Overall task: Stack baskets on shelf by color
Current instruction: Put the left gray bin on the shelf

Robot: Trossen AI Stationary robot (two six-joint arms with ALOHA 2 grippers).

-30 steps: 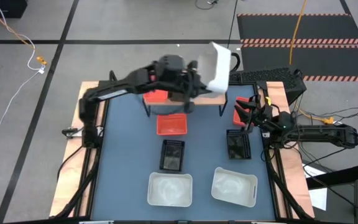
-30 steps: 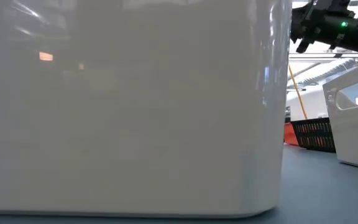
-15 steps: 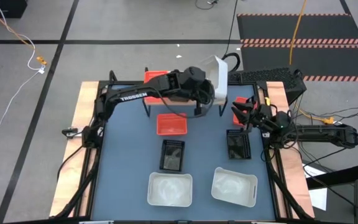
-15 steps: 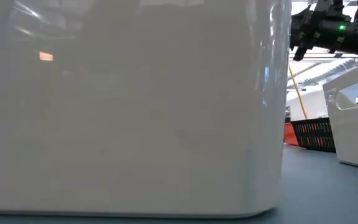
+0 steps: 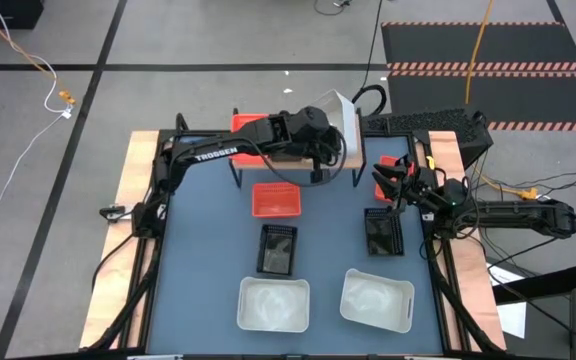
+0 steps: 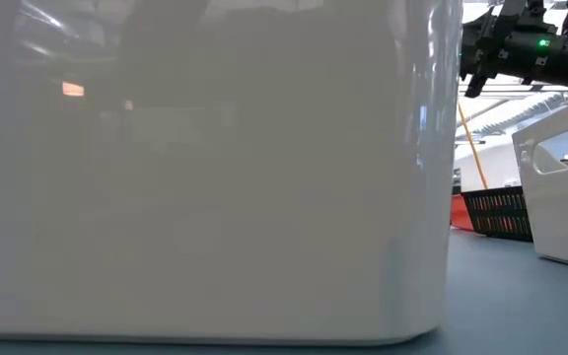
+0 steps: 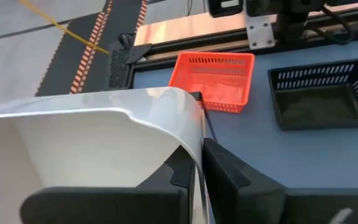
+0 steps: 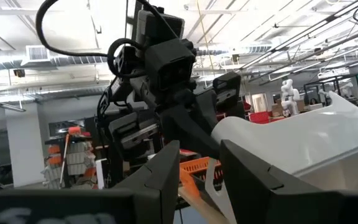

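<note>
Left arm reaches across from the table's left edge to the shelf, wrist bent down over the shelf's right half. Left gripper clamped on the wall of a translucent white basket; fingers pinch its rim, one inside, one outside. Basket is tilted, glossy, smooth-walled, sitting over the shelf's right end.

Right arm reaches in high over the table's right edge, right gripper just right of the shelf, fingers parted, holding nothing.

A red basket sits at the shelf's left end. Another red basket lies just in front of the shelf. A third red basket, mesh-walled, rests beside a black slotted basket.
</note>
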